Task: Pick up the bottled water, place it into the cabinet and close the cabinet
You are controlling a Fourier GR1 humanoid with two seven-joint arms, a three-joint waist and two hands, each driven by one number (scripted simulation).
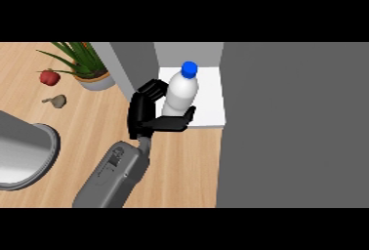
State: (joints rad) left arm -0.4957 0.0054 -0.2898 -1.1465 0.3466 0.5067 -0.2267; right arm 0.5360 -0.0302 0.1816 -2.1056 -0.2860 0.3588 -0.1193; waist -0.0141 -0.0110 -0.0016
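Filling the whole right side of the view is the cabinet [288,122], one broad dark-grey panel running top to bottom. Next in size is the wooden desk [180,166], pale planks spreading out to the left. At the far left edge sits a grey round basin [22,156], only partly in view.

The grey forearm [115,176] comes in from the lower edge and angles up and to the right toward the cabinet. Inside the opening, between a grey wall on the left and the big panel on the right, lies the cabinet's white shelf [209,110].

Up in the top left corner there's a potted plant [86,68], its green leaves fanning out over a light pot.

Now the key item: the bottled water [180,90] is over the white shelf, inside the cabinet opening, leaning slightly to the right at the top. Its base is hidden, so I cannot tell whether it rests on the shelf. The left hand [148,110] holds it, fingers [153,89] curled round the bottle's left side and the thumb [180,121] crossing its lower end.

Smaller things: a red fruit [49,77] lies beside the plant, with a small brownish item [55,100] just below it, both well apart from the hand. Smallest is the bottle's blue cap [189,69].
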